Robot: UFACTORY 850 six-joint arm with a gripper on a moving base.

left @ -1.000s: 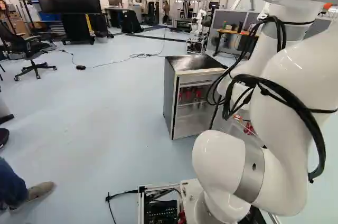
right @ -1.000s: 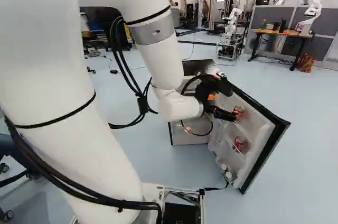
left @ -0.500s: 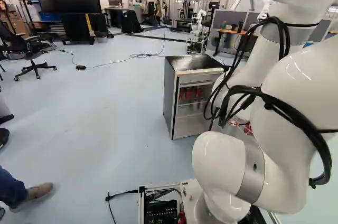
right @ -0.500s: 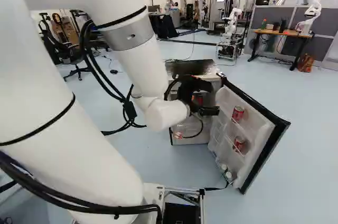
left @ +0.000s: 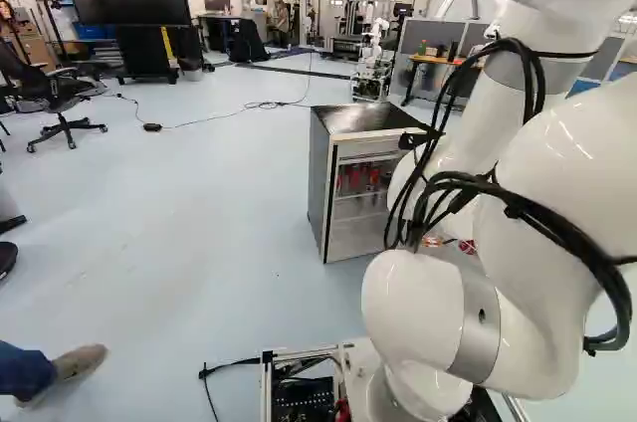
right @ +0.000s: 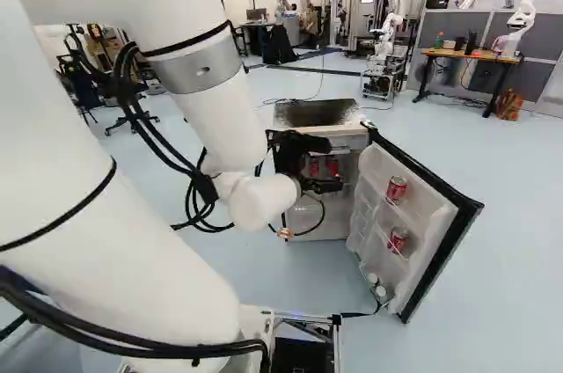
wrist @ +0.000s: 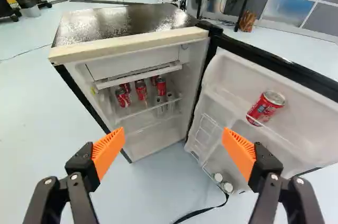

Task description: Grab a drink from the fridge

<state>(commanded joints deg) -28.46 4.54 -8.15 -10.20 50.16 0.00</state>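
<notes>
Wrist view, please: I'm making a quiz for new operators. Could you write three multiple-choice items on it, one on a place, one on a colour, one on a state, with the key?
1. Where does the group of red cans stand?
A) On top of the fridge
B) On a shelf inside the fridge
C) On the floor

2. What colour are the pads of the gripper?
A) Blue
B) Green
C) Orange

3. How does the fridge door stand?
A) Swung open
B) Fully shut
C) Detached, flat on the floor

Key:
1 B: the cans show through the fridge's open front.
2 C: both pads are plainly orange.
3 A: the door's inner side is in view.
</notes>
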